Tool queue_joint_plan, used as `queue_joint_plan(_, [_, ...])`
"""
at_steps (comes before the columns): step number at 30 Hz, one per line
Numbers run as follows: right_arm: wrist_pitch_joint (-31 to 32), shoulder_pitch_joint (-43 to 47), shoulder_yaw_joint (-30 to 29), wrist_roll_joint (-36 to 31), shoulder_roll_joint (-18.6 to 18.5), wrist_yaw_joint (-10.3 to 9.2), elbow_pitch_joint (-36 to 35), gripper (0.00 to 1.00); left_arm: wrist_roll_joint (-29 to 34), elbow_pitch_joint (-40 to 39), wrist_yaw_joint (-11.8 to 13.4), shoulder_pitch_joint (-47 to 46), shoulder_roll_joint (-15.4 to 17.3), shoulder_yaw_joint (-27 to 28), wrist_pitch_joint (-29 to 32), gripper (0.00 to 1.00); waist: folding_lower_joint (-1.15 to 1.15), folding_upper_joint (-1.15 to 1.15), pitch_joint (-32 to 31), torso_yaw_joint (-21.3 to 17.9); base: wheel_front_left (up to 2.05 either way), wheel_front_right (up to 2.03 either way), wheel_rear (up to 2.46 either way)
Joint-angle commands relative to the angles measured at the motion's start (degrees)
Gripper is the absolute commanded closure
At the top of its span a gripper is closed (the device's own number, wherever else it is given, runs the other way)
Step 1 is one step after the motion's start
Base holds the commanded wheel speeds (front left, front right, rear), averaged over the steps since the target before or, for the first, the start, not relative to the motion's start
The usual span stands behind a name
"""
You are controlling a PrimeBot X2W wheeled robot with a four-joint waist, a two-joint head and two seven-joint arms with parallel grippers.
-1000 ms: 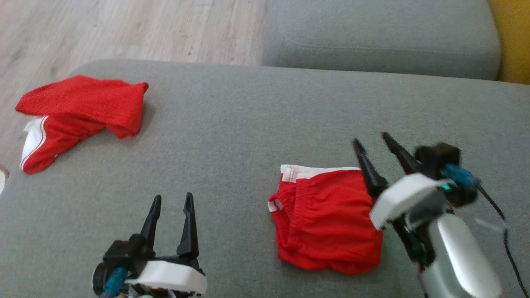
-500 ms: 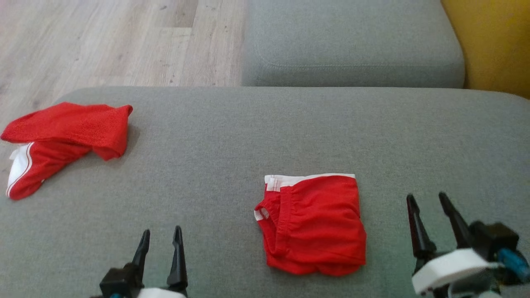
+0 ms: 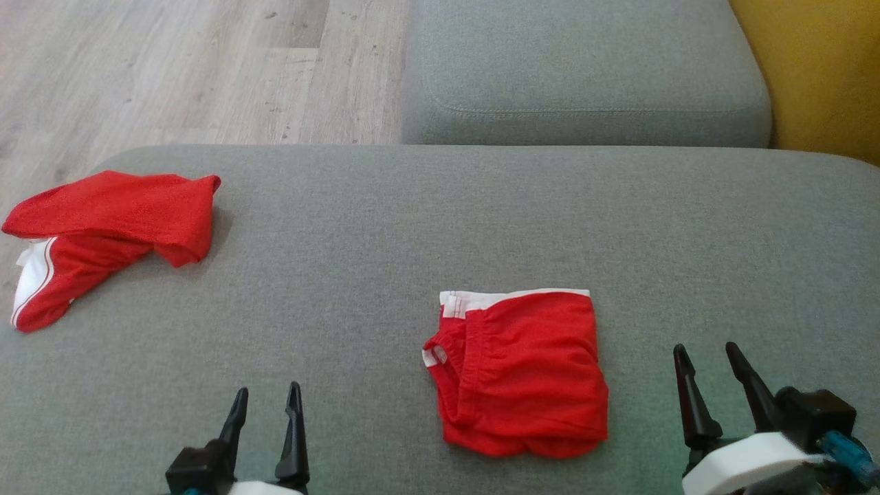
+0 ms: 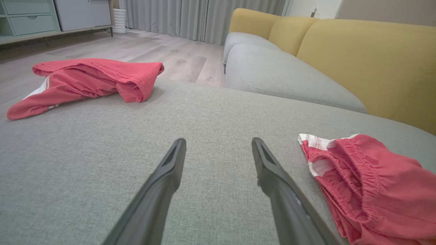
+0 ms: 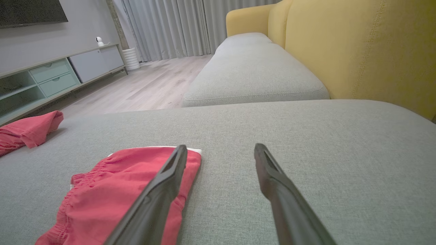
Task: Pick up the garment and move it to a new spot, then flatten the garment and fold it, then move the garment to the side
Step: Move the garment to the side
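Since the folded shorts already lie in a neat square on the sofa cushion, I judge the step in hand to be shifting them to the side without spoiling the fold. To do that well, I should come in low and level and take the bundle through all its layers, not only the top one. The side edges look best for this, just below the white trim, where the cloth is thickest. If I use both arms, they need to lift and travel together so the square does not sag or fall open. Dragging would rumple the underside against the rough weave of the cushion, so a clean lift is better. I also need a bare patch to set them down on, well away from the crumpled garment at the far left edge.

Both pincers are spread wide and hold nothing. My left pincer sits low at the near edge, well to the left of the shorts, which show off to the right of its fingers in the left wrist view. My right pincer is near the shorts' right edge but clear of it, with bare cushion between. In the right wrist view its left finger crosses in front of the shorts' near corner, though I cannot tell how high above the cloth it is. The shorts lie between my two pincers, closer to the right one, with the white trim pointing away from me.
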Motion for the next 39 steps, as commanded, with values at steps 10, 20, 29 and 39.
queue_joint_plan(10, [2.56,-5.20,1.99,1.50,-0.33,-0.04,0.19,0.00,-0.45,-1.80,0.39,-2.89,0.48,1.29,-0.11,0.00,0.00,0.00,0.79,0.84,0.00,0.00,0.00])
queue_joint_plan(20, [19.96,-15.34,1.93,-0.05,-0.33,-0.04,6.13,0.00,-0.71,-0.91,-0.37,-3.96,-0.64,0.62,-0.88,0.00,0.00,0.00,2.58,4.49,0.00,0.00,0.00])
queue_joint_plan(29, [28.23,-19.29,1.13,-0.29,-1.02,-0.04,14.47,0.00,-0.91,0.29,-0.55,-4.47,-1.56,1.02,-2.13,0.00,0.00,0.00,5.54,9.73,0.00,0.00,0.00])
queue_joint_plan(39, [28.99,-21.55,1.94,2.49,-0.64,-0.04,20.13,1.00,-0.42,0.59,-0.82,-5.47,-1.88,1.83,-3.09,0.00,0.00,0.00,8.52,9.74,0.00,0.00,0.00])
